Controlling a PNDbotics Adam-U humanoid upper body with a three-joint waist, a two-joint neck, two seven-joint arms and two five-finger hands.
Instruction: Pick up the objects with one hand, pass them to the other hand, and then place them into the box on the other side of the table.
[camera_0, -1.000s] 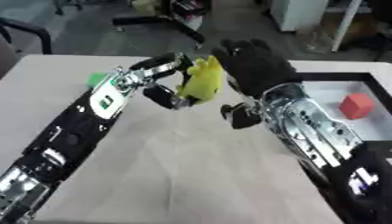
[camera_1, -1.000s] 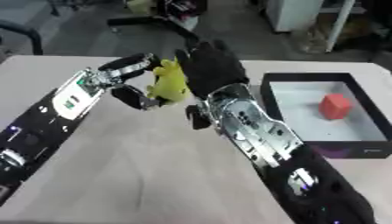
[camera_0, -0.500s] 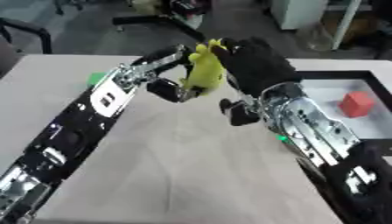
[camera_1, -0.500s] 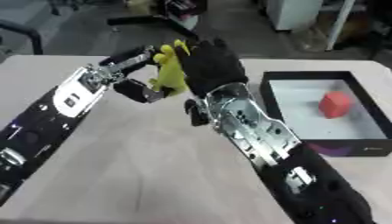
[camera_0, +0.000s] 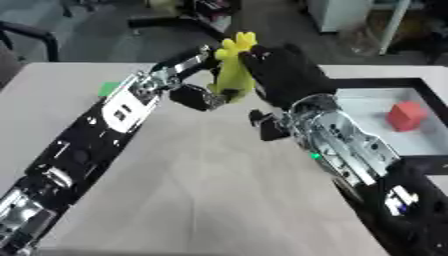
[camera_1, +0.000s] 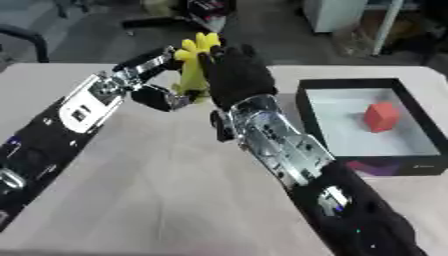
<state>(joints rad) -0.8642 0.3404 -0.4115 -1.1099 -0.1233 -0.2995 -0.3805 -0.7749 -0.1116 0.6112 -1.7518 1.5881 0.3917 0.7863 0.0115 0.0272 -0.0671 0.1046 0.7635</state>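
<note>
— What's laid out in front of it?

— A pale bench (camera_0: 175, 200) takes up nearly everything. On its right side sits a black box (camera_1: 308, 107) with a white floor, and a red block (camera_1: 381, 116) lies inside, toward the far right corner.

— And the arms?

— Both reach in over the far middle of the bench. The right hand (camera_0: 284, 75), gloved in black, comes from the right with its back to us; its fingers lie against the right side of a yellow object (camera_0: 233, 70), but how they close on it I cannot tell, the glove hides that. The left hand (camera_0: 188, 82) comes from the left, and its fingers (camera_0: 185, 64) are curled round the yellow object's left side and lower end.

— So where is the yellow thing exactly?

— Held up off the bench between the two hands, upright, its lobed top poking above the glove. It is well left of the box.

— Anything smaller?

— A little green piece (camera_0: 108, 89) lies on the bench's far left, beside the left arm.
</note>
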